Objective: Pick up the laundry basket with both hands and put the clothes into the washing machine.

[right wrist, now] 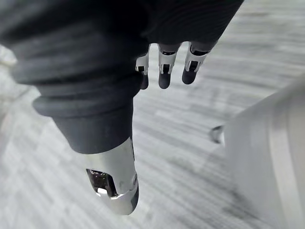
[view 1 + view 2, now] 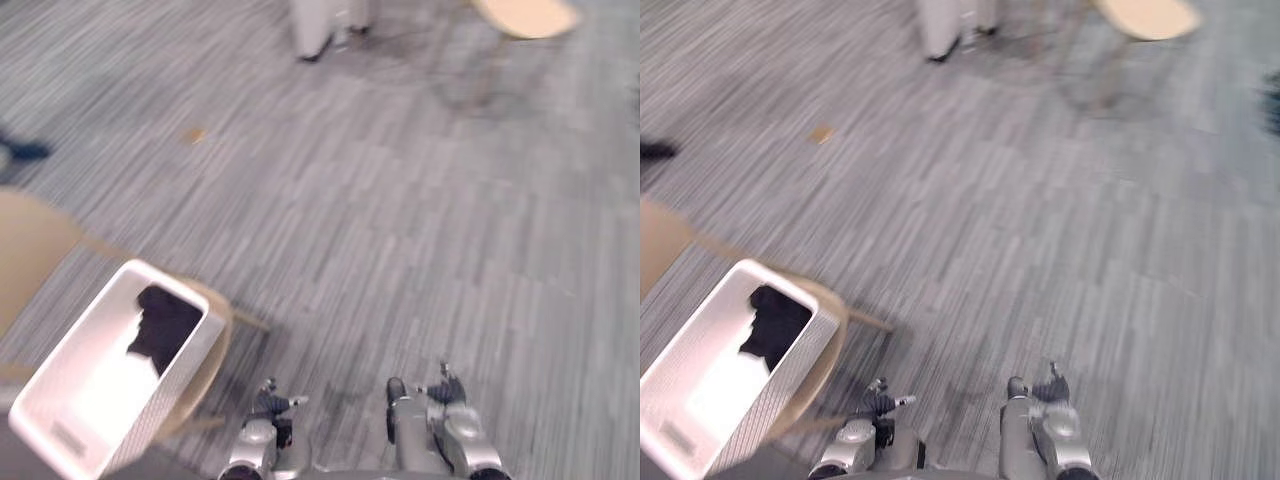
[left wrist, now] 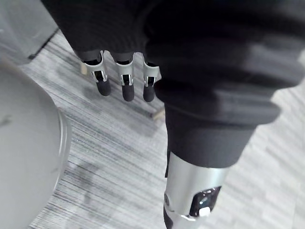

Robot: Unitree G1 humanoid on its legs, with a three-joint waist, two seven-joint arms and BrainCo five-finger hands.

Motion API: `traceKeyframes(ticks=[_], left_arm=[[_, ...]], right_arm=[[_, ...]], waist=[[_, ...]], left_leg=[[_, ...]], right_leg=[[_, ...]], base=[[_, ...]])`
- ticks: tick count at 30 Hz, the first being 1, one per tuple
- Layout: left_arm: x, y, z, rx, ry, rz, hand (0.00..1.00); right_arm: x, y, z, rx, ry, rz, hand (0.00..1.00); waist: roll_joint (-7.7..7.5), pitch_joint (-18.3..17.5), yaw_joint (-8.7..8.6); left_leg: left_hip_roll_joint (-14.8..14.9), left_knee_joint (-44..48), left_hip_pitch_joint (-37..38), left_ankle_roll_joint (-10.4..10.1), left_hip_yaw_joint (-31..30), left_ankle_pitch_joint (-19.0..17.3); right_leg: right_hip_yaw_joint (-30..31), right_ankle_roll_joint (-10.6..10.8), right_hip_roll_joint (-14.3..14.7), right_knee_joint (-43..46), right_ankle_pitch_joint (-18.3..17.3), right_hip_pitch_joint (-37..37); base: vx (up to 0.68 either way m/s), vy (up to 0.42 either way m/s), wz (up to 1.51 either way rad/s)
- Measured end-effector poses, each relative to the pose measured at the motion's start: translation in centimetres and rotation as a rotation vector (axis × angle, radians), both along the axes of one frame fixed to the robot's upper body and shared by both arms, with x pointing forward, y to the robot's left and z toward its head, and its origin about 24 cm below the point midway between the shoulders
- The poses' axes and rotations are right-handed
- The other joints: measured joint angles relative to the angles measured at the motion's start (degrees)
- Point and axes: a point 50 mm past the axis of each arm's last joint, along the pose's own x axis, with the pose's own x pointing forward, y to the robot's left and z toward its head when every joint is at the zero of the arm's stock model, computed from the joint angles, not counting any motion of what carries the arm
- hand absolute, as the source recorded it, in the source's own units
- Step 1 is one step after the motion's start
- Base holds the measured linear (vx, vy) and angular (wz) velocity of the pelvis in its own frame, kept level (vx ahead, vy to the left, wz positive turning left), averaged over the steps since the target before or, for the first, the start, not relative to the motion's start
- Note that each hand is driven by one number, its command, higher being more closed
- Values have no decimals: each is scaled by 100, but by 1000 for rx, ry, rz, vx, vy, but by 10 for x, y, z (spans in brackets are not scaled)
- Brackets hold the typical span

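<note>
I am facing grey carpet floor [image 2: 420, 220] across most of the frame. The white laundry basket [image 2: 178, 380] is sitting at the lower left on a wooden chair [image 2: 215, 350], with the dark clothes [image 2: 165, 325] lying in its upper end. My left hand [image 2: 268, 405] and right hand [image 2: 447, 392] are hanging at bottom centre, well apart from the basket, fingers [image 3: 125, 86] relaxed and straight, holding nothing. Step in hand, as I judge it: approach. The next move is calling for one hand at each basket side.

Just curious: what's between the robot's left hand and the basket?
Left eye view: the tan chair under the basket, then bare carpet to the left hand.
</note>
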Motion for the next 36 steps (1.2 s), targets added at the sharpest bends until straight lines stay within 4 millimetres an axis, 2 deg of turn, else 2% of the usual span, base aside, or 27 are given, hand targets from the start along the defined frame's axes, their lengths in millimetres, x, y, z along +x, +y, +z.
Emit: traceKeyframes(ticks=[1,2,3,5,6,7,8,9,11,13,15,16,17,18,19,21,22,23,24,25,26,27,30,33,36], left_arm=[[1,1,1,3,-7,7,0],[-1,1,1,1,-10,14,0],[-5,2,0,0,-3,20,0],[-7,4,-1,13,2,17,0],[-7,6,0,22,-1,9,0],[-6,9,0,36,-4,-11,0],[-6,10,0,48,0,-29,0],[-6,11,0,52,5,-36,0],[-7,15,-1,78,10,-60,0],[-13,26,-4,117,40,-86,0],[-18,31,-6,128,55,-83,0],[-21,34,-7,134,68,-83,0],[-22,34,-8,135,75,-86,0],[-23,32,-9,132,79,-94,0],[-23,34,-9,137,80,-94,0],[-29,39,-11,150,103,-91,0],[-29,40,-11,151,104,-88,0],[-30,40,-11,151,106,-87,0],[-30,41,-11,153,106,-87,0],[-30,42,-11,155,105,-87,0],[-30,40,-12,149,110,-84,0],[-31,36,-11,135,100,-66,0],[-36,35,-12,121,108,-29,0],[-39,35,-13,119,113,-29,0],[-42,34,-15,114,124,-37,0]], right_arm=[[4,0,3,-2,-21,1,0],[8,0,8,-5,-51,0,0],[7,-3,8,-6,-57,-6,0],[3,-8,3,-15,-24,-23,0],[3,-11,0,-21,-2,-32,0],[3,-13,-3,-12,10,-52,0],[1,-16,-4,-9,20,-80,0],[-4,-24,-6,-17,33,-111,0],[-15,-27,-12,-17,73,-139,0],[-18,-27,-16,-17,100,-139,0],[-17,-30,-16,-35,104,-132,0],[-18,-33,-15,-49,110,-126,0],[-19,-34,-16,-54,114,-125,0],[-21,-34,-16,-62,119,-117,0],[-21,-33,-16,-67,119,-108,0],[-14,-31,-9,-79,72,-87,0],[-12,-32,-5,-83,53,-88,0],[-11,-36,-1,-93,27,-100,0],[-13,-41,2,-107,10,-131,0],[-15,-43,4,-114,1,-151,0],[-20,-50,7,-134,-12,-190,0],[-21,-52,12,-145,-34,-204,0],[-9,-49,42,-187,-191,-182,0],[-14,-55,63,-256,-276,-174,0],[-17,-57,71,-313,-299,-133,0]], waist=[[-32,3,13],[-64,-24,51],[-88,-129,137],[-131,-327,168],[-139,-374,192],[-211,-388,187],[-227,-381,137],[-226,-381,129],[-303,-410,160],[-419,-445,159],[-446,-430,142],[-485,-414,139],[-479,-411,119],[-450,-400,71],[-454,-401,20],[-447,-390,-183],[-480,-393,-188],[-494,-394,-200],[-589,-437,-197],[-643,-443,-206],[-618,-431,-307],[-506,-482,-256],[-390,-549,-179],[-392,-587,-196],[-380,-701,-196]], left_leg=[[31,-55,-56,15,237,8],[90,-145,-175,258,809,169],[106,-231,-300,527,1444,641],[149,-382,-376,536,2102,647],[162,-561,-409,631,2565,659],[168,-579,-486,719,2952,700],[212,-487,-545,792,3383,700],[209,-348,-639,919,3603,736],[-69,-340,-646,1004,3343,711],[-343,-400,-635,1104,3061,670],[-601,-588,-424,1267,2857,563],[-787,-725,-241,1321,2718,526],[-875,-790,-129,1372,2588,489],[-930,-841,13,1397,2368,458],[-951,-889,84,1402,2247,446],[-1065,-1080,290,1387,1811,433],[-1085,-1103,332,1356,1756,456],[-1155,-1108,373,1348,1616,507],[-1264,-1069,342,1335,1418,503],[-1360,-1043,330,1322,1315,495],[-1414,-914,357,1253,1067,454],[-1342,-935,324,1203,1035,480],[-1121,-1081,379,1079,1058,448],[-1038,-1415,677,935,1045,539],[-996,-1532,764,846,1041,599]], right_leg=[[-254,-39,-103,-20,-41,153],[-767,-49,-271,-75,-72,436],[-1353,-16,-404,-201,-145,726],[-1914,80,-533,-474,-246,1020],[-2337,84,-607,-655,-248,1209],[-2666,97,-719,-779,-254,1342],[-3036,139,-815,-845,-265,1525],[-3293,197,-898,-852,-267,1702],[-3587,256,-981,-918,-222,1987],[-3707,341,-1178,-722,-173,2122],[-3611,498,-1620,224,-76,2032],[-3286,335,-1987,1105,101,1785],[-2947,-46,-2134,1658,342,1558],[-2244,-390,-2071,2367,106,1177],[-1861,-361,-1902,2588,-104,976],[-544,34,-981,2453,-681,319],[-211,56,-772,2232,-761,217],[398,156,-362,1565,-828,98],[835,221,-131,856,-816,82],[864,187,-147,503,-623,102],[745,227,-212,322,-523,185],[641,210,-160,196,-513,226],[542,96,40,-43,-428,346],[451,59,118,-407,-383,678],[407,64,164,-823,-227,911]], base=[[185,-345,252],[106,-181,242],[98,-134,236],[113,-6,193],[103,68,188],[78,122,178],[63,165,171],[89,224,157],[95,208,124],[113,172,92],[113,179,74],[121,181,68],[114,140,71],[93,98,67],[101,74,93],[166,61,102],[219,8,97],[205,-41,102],[128,-43,117],[202,-116,138],[288,-118,115],[331,-138,76],[197,-103,-7],[174,-71,1],[120,-2,-1]])
